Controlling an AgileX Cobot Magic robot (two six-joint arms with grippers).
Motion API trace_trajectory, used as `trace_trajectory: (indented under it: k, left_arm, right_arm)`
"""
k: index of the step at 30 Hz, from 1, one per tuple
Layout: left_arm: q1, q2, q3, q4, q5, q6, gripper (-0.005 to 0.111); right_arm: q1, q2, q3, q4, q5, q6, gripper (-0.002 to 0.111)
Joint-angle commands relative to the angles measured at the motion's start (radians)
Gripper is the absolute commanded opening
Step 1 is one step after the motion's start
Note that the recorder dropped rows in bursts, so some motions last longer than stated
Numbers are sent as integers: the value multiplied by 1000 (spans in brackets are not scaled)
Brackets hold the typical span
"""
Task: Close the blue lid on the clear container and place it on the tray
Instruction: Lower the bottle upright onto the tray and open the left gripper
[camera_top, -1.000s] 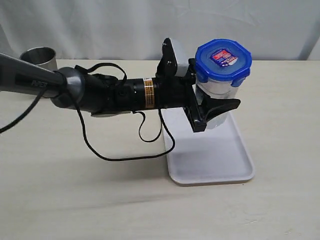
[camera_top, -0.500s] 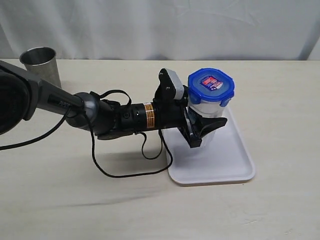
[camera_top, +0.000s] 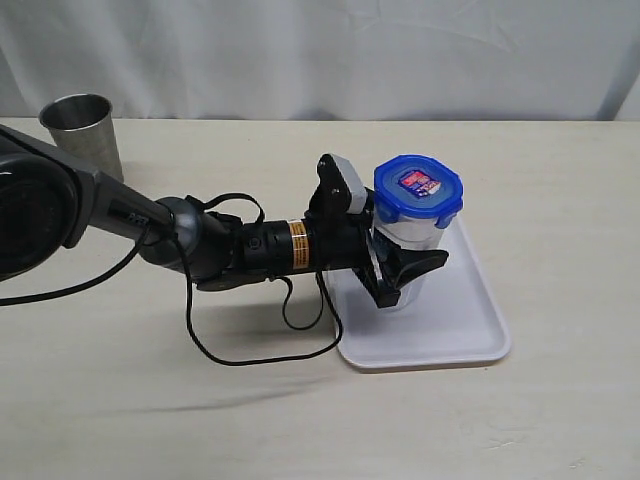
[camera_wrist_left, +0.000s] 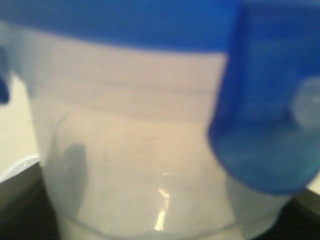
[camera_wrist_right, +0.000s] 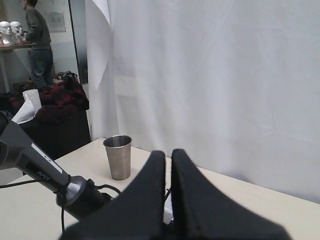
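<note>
A: Left gripper (camera_top: 408, 262)?
B: Clamped on the clear container (camera_top: 412, 232), low on its body, reaching in from the left. The container is upright, with the blue lid (camera_top: 418, 187) seated on top.
A: Where is it?
B: Over the tray's (camera_top: 455, 335) far-left part. Can't tell if the base touches.
A: Right gripper (camera_wrist_right: 168, 162)?
B: Fingers pressed together, nothing between them. Steel cup (camera_top: 80, 125) is at the far left of the table (camera_top: 150, 400).

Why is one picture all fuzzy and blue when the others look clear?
Left wrist view: the clear container and blue lid fill the frame, too near to focus, with a glint on the plastic. Exterior view: sharp, evenly lit, faint shadows on the table. Right wrist view: steel cup sharp, right gripper a dark silhouette.
</note>
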Motion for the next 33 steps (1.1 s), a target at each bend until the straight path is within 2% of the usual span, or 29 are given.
trace_trajectory:
  k: [1,3,7,9,11,25,29,33]
  left_arm:
    - [0,-4,-8,-16,-27,-4,13]
    - [0,-4,-8,-16,-37,-4,29]
    - [0,-4,-8,-23,-39,2,75]
    - [0,-4,-8,-50,-15,3,89]
    - [0,-4,-8,-45,3,3,96]
    - [2,-4,-8,7,4,-4,96]
    - [23,-4,-8,13,4,-11,96]
    - [53,-4,-8,86,-8,-88,96]
  right_arm:
    - [-5,-4,6,2,-12,3,4]
    - [-5,-4,6,2,-12,3,4]
    - [-5,-4,6,2,-12,3,4]
    - [-5,-4,6,2,-12,3,4]
    - [-5,-4,6,6,-12,3,4]
    - [-5,-4,6,6,-6,3,4]
    - [-5,-4,6,6,-6,3,4]
    - [-5,-4,6,6,-6,3,4]
